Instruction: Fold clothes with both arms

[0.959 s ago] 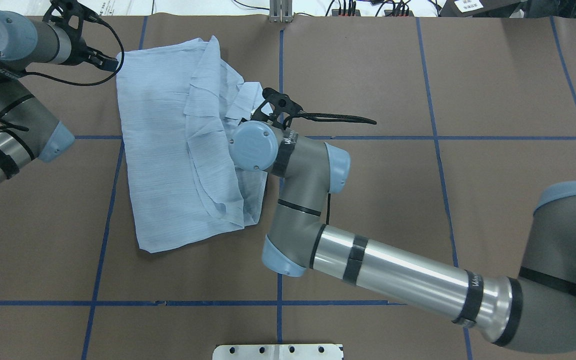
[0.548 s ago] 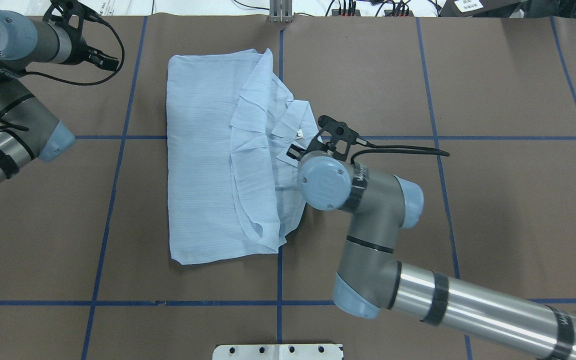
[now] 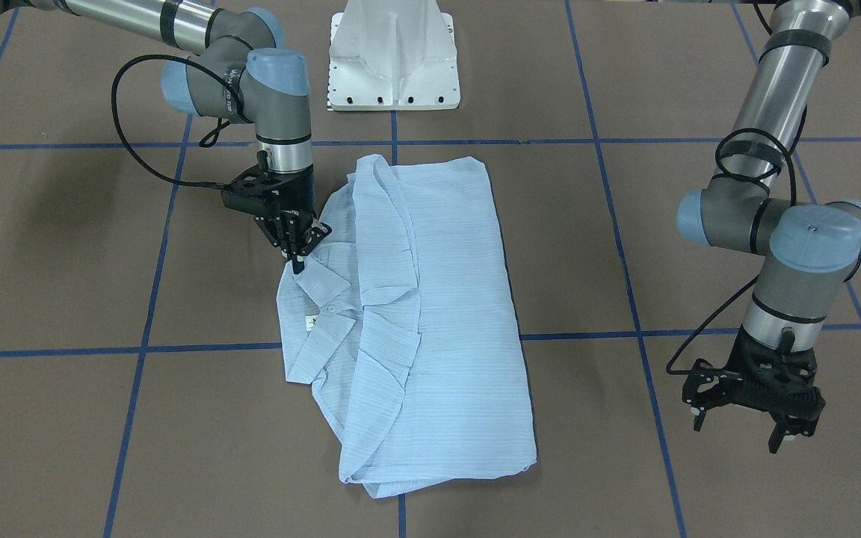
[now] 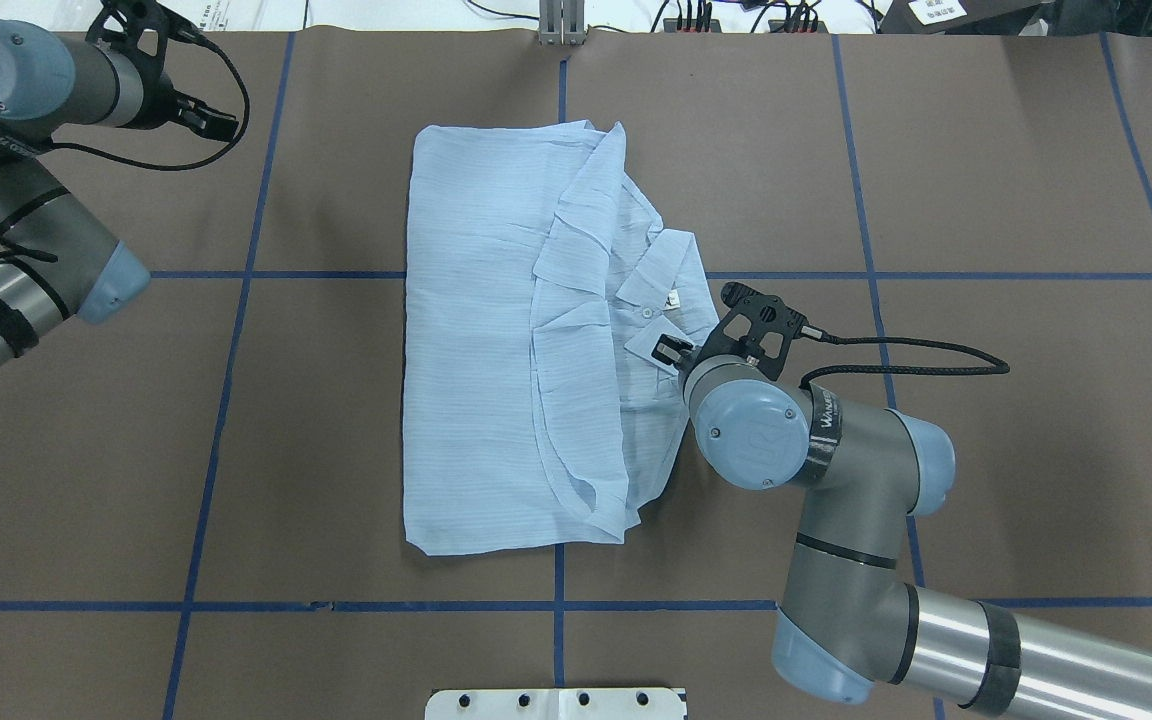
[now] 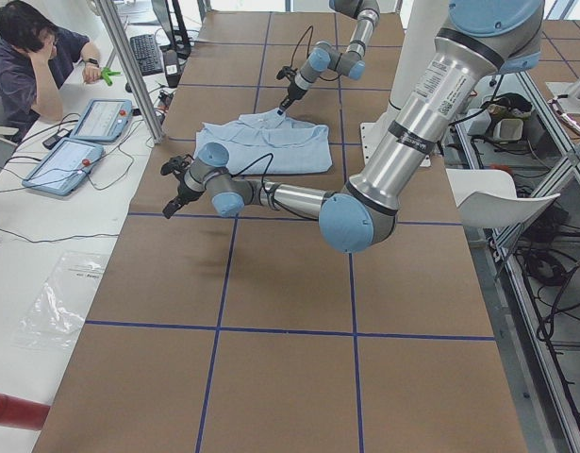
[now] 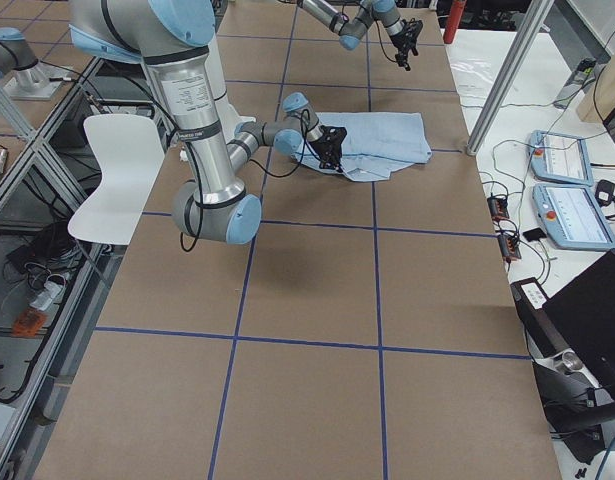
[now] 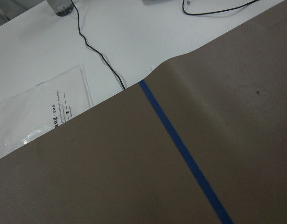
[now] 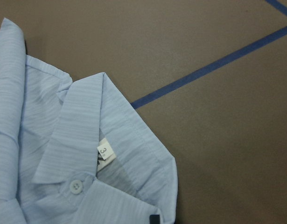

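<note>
The clothes are one pale blue striped shirt [image 4: 476, 350], folded lengthwise and lying flat mid-table [image 3: 445, 299]. Its collar, a white button [image 8: 76, 185] and the neck label [image 8: 105, 153] face the right arm's side. My right gripper [image 3: 297, 260] points down at a slant, shut on the shirt's edge just beside the collar [image 4: 669, 352]. One dark fingertip [image 8: 154, 219] shows at the bottom of the right wrist view, on the cloth. My left gripper [image 3: 737, 433] hangs open above bare table, well clear of the shirt, at the far left corner in the overhead view [image 4: 221, 122].
Blue tape lines [image 4: 558, 90] divide the brown table cover. The white pedestal base [image 3: 393, 52] stands at the robot's edge. Beyond the far edge lie cables and a plastic bag [image 7: 36, 116]. A person [image 5: 35, 47] sits at a side desk with tablets.
The right gripper has dragged the shirt to the right across the table, from the left half to the middle. The left arm has stayed still.
</note>
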`<state>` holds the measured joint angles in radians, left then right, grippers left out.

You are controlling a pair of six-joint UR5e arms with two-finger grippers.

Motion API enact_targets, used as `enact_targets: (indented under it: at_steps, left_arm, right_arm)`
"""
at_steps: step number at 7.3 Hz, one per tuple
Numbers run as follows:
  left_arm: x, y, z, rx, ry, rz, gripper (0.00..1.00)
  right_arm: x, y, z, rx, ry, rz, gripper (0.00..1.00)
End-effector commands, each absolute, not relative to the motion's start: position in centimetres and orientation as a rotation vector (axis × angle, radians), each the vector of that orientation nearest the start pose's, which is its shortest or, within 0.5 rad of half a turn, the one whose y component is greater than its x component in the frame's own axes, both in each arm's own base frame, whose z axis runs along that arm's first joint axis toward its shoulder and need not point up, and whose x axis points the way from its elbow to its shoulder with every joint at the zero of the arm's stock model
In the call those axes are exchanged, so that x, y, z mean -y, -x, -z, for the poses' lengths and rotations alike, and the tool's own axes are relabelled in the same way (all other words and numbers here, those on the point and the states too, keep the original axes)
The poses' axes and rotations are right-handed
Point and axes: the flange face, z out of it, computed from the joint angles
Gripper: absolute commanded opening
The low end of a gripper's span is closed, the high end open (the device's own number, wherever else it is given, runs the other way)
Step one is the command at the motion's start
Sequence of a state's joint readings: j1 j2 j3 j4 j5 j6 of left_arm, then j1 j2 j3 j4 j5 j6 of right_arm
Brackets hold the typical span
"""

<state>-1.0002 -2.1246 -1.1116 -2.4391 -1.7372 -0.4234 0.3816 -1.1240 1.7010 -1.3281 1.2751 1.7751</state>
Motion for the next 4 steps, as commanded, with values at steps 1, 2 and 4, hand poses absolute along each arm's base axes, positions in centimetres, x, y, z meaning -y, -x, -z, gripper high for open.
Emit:
enact_targets:
  at_steps: [1,2,4]
  left_arm:
    - [69.4,-30.9,-45.8,-0.615,-0.766,-0.227,1.00]
    - [69.4,-30.9,-45.8,-0.615,-0.766,-0.227,1.00]
    - [69.4,-30.9,-45.8,-0.616,-0.766,-0.228,1.00]
  right_arm:
    - [39.7,52.9,-32.6,0.785,-0.387,-0.611,0.99]
    - [40.4,51.0,-31.5,0.783,-0.423,-0.541,1.00]
    - [43.1,45.8,-29.3,0.736,-0.350,-0.308,1.00]
